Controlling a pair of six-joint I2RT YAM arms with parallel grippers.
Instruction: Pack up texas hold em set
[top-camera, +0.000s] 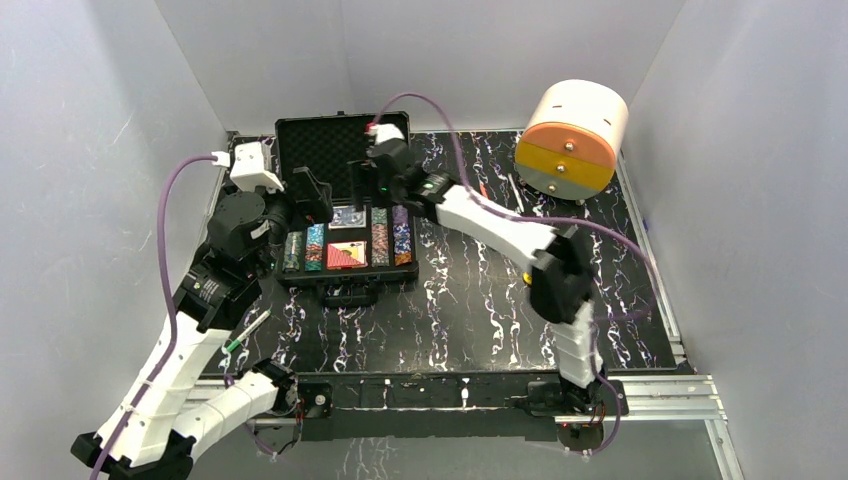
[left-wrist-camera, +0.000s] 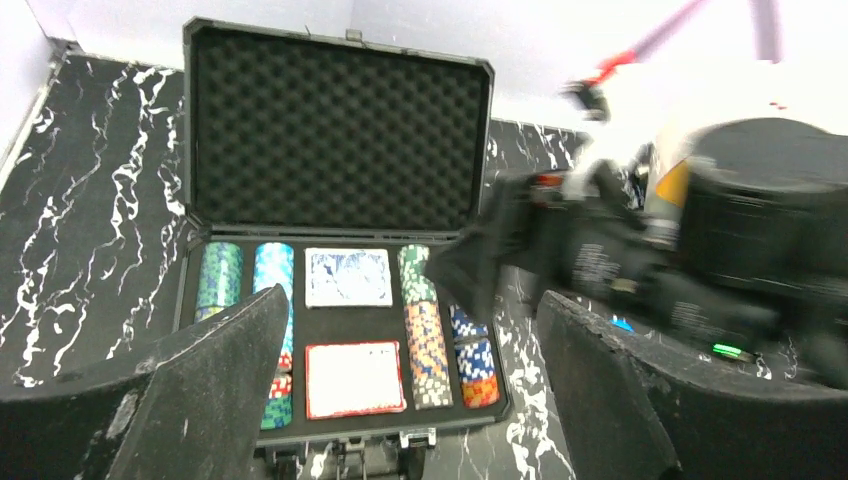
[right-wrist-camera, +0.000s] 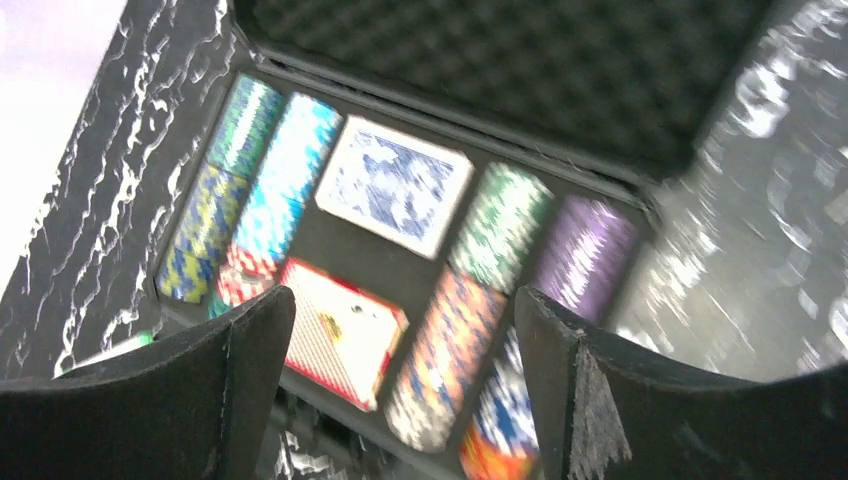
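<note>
The case (top-camera: 395, 272) lies open, far left on the bench (top-camera: 480, 300), with chips (left-wrist-camera: 428, 340) and decks (left-wrist-camera: 347, 277) seated. Both wide and empty, left end effector (left-wrist-camera: 410, 298) and right end effector (right-wrist-camera: 402, 295) crowd above it: they may collide when closing the lid (left-wrist-camera: 340, 130).

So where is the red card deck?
The red card deck lies in the near middle slot of the open case, left of table centre in the top view, just in front of the blue deck, chip rows either side.
</note>
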